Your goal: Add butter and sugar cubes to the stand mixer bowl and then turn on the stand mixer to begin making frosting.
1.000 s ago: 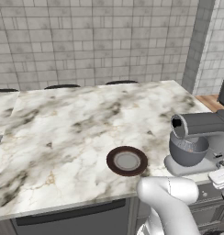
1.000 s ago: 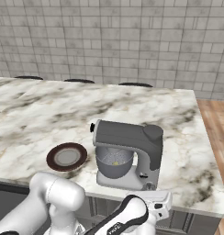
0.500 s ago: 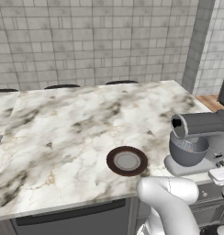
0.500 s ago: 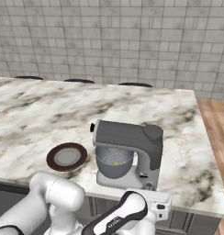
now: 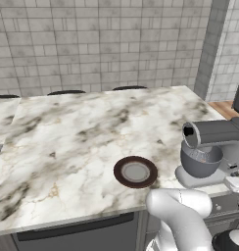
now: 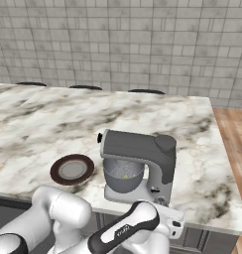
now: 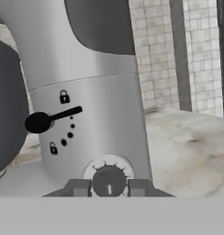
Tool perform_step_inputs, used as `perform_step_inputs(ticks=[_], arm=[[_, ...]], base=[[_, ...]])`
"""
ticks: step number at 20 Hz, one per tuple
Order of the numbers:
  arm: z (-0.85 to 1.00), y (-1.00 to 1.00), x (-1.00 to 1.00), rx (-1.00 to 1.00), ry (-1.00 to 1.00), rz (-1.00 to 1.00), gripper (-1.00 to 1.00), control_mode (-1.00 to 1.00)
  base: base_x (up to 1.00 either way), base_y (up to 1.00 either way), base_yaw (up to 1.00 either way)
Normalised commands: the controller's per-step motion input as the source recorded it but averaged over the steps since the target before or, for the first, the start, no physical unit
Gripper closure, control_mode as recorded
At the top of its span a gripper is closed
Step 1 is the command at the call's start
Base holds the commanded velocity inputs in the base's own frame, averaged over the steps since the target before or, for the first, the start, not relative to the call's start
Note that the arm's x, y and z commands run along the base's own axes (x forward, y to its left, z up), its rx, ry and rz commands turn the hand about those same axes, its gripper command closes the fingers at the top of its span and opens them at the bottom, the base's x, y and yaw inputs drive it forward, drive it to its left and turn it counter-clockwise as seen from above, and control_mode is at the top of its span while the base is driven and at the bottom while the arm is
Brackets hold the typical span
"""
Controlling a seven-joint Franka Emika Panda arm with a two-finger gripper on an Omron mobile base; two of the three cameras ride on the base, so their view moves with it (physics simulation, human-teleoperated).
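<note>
The stand mixer (image 6: 138, 161) was seen near the front edge of the marble table (image 5: 67, 147), with the stand mixer bowl (image 6: 123, 174) seated under its head. A pale-yellow piece, likely the butter (image 6: 124, 176), was visible inside the bowl. The dark-brown plate (image 5: 135, 172) was left bare beside the mixer. In the hand view, the end effector (image 7: 109, 187) was held at the column's base, fingertips (image 7: 78, 187) set on either side of the round dial (image 7: 109, 179). Narrow gap; whether the dial was actually clamped could not be told. The black lever (image 7: 52, 119) sat above it.
</note>
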Motion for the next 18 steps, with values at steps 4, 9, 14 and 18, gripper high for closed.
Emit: perform_step_inputs(ticks=[4, 9, 14, 18], arm=[[0.00, 0.00, 0.00, 0.24, 0.05, 0.00, 1.00, -1.00], [0.00, 0.00, 0.00, 0.25, 0.02, 0.02, 1.00, -1.00], [0.00, 0.00, -0.02, 0.30, 0.00, 0.03, 1.00, -1.00], [0.00, 0.00, -0.03, 0.33, 0.00, 0.03, 1.00, -1.00]], base=[[0.00, 0.00, 0.00], [0.00, 0.00, 0.00], [0.00, 0.00, 0.00], [0.00, 0.00, 0.00]])
